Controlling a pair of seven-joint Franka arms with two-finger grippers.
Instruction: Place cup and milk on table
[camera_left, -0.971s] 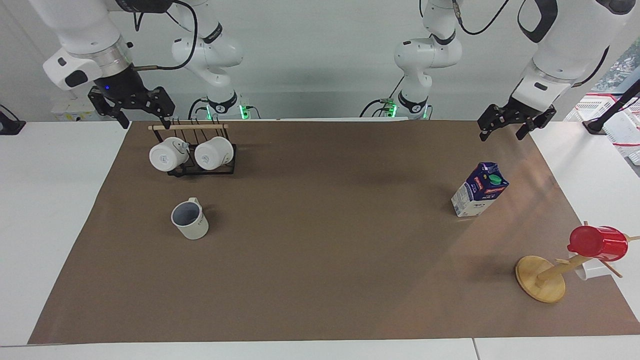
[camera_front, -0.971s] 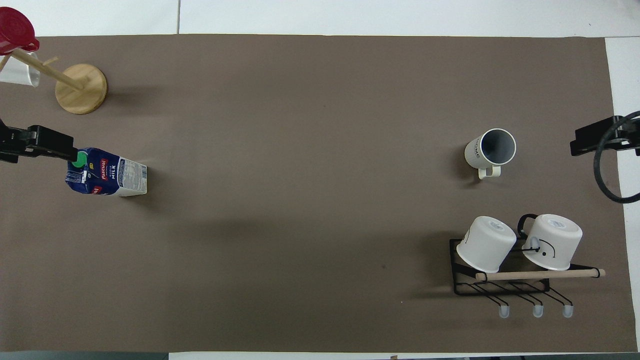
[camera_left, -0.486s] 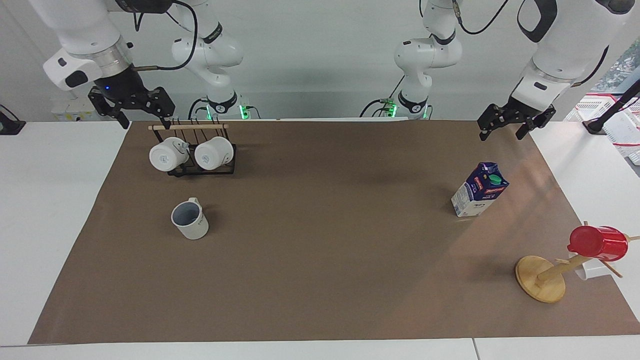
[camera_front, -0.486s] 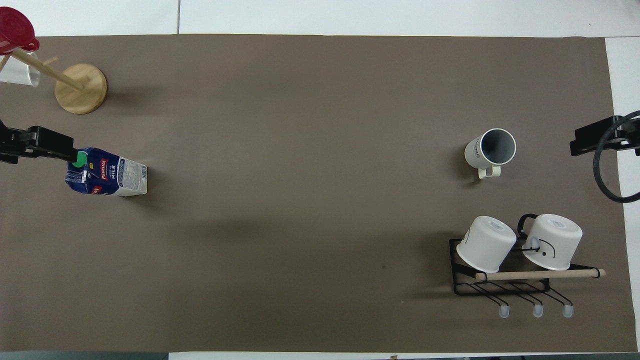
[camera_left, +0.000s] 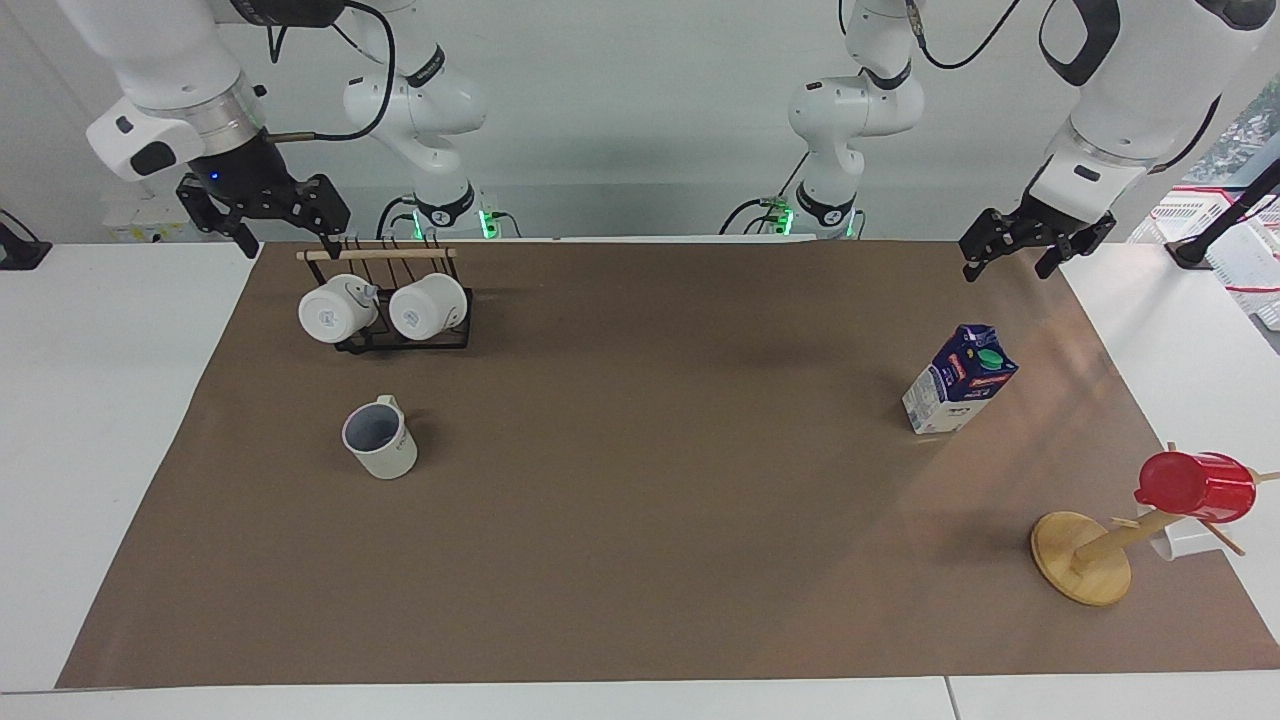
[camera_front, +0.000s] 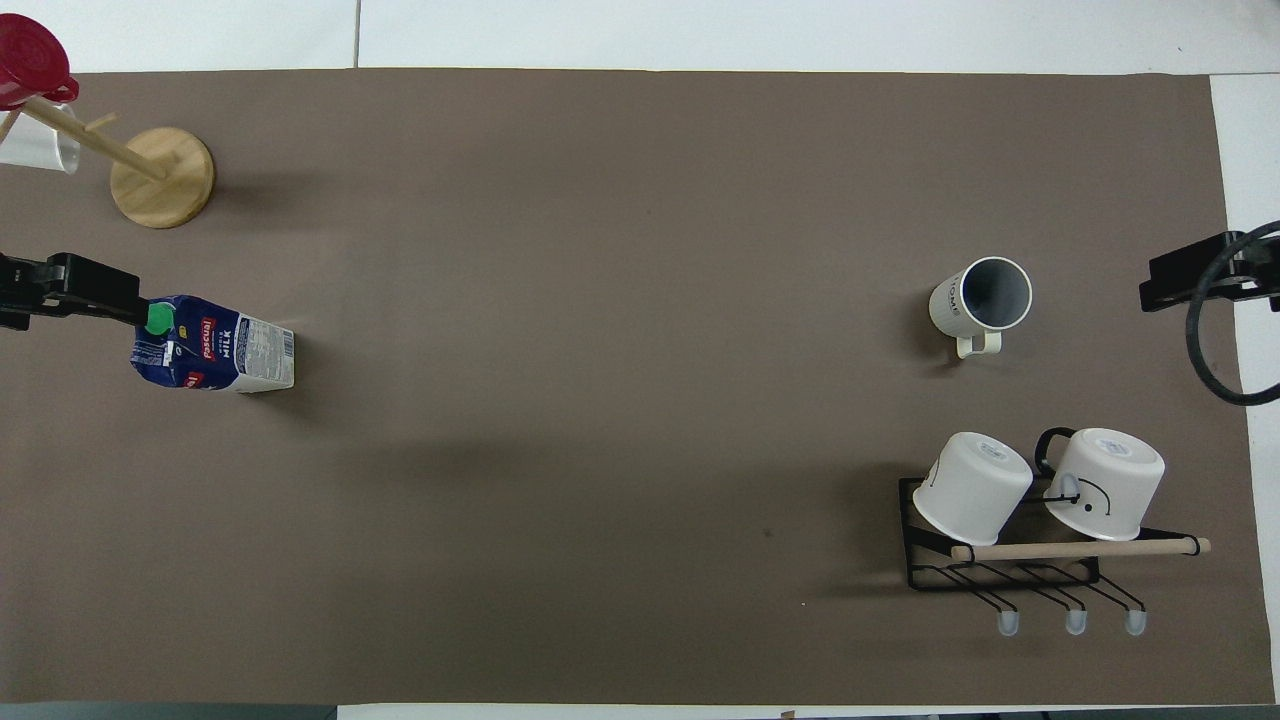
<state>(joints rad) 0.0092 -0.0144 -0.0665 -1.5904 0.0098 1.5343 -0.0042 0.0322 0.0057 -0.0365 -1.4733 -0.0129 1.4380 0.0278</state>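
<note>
Facing view: cup (camera_left: 380, 440) stood upright on table (camera_left: 640, 520), farther from robots than mug rack (camera_left: 388, 305). Milk (camera_left: 959, 380) stood toward left arm's end. Left gripper (camera_left: 1010, 258) and right gripper (camera_left: 286, 236) hung spread wide, empty.

Overhead view: carton read "Pascual MILK"; cup lettering illegible.

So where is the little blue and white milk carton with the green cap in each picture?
Facing view: the blue and white milk carton stands on the brown sheet at the picture's right, above the round wooden mug tree.
Overhead view: the carton is at the picture's left, below the mug tree.
Shared landmark: the mug tree with the red plastic cup.
</note>
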